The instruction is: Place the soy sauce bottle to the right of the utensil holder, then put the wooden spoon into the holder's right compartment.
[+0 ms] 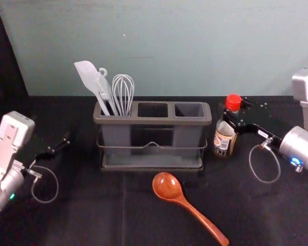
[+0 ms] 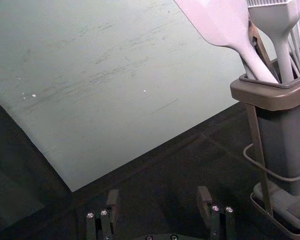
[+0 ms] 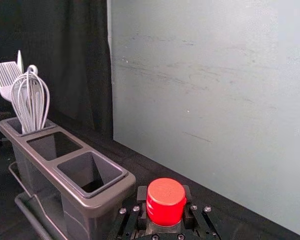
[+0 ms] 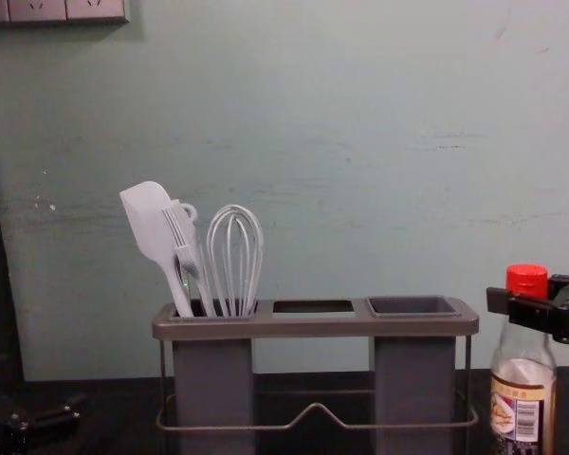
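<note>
My right gripper [image 1: 234, 114] is shut on the neck of the soy sauce bottle [image 1: 224, 139], just right of the utensil holder [image 1: 156, 122]. In the right wrist view, the fingers of my right gripper [image 3: 164, 194] flank the red cap [image 3: 166, 200]. The bottle [image 4: 523, 393] looks upright in the chest view; its base is cut off there. In front of the holder lies the wooden spoon [image 1: 168, 186], bowl toward it and handle slanting to the near right. My left gripper [image 1: 59, 146] is parked at the left, open and empty, as the left wrist view [image 2: 158, 201] confirms.
White utensils, a spatula [image 1: 87, 77] and a whisk [image 1: 123, 95] among them, stand in the holder's left compartment. Its middle [image 1: 153, 110] and right [image 1: 189, 110] compartments hold nothing. A pale wall [image 1: 195, 46] rises behind the black-covered table [image 1: 82, 215].
</note>
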Tool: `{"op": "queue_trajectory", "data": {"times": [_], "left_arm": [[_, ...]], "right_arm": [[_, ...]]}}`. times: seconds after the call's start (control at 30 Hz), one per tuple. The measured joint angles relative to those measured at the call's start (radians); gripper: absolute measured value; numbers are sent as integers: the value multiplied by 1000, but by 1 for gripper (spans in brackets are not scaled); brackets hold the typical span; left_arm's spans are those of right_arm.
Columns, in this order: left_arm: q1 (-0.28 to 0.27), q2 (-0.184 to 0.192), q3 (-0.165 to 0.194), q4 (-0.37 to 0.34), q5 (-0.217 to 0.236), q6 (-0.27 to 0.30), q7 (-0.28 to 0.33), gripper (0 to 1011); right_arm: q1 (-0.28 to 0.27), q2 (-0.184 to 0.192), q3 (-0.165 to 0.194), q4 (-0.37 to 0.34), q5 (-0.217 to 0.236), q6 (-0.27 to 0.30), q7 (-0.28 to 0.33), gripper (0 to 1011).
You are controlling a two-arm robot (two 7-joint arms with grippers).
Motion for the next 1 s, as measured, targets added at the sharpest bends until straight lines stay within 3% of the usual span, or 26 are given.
{"op": "queue_trajectory", "data": {"times": [0.9, 1.0], "left_arm": [[0, 0, 0, 0, 0, 0, 0, 1011], [0, 0, 0, 0, 0, 0, 0, 1011]], "right_arm": [[11, -17, -12, 29, -22, -16, 11, 383], [11, -16, -11, 28, -22, -16, 11, 447]]}}
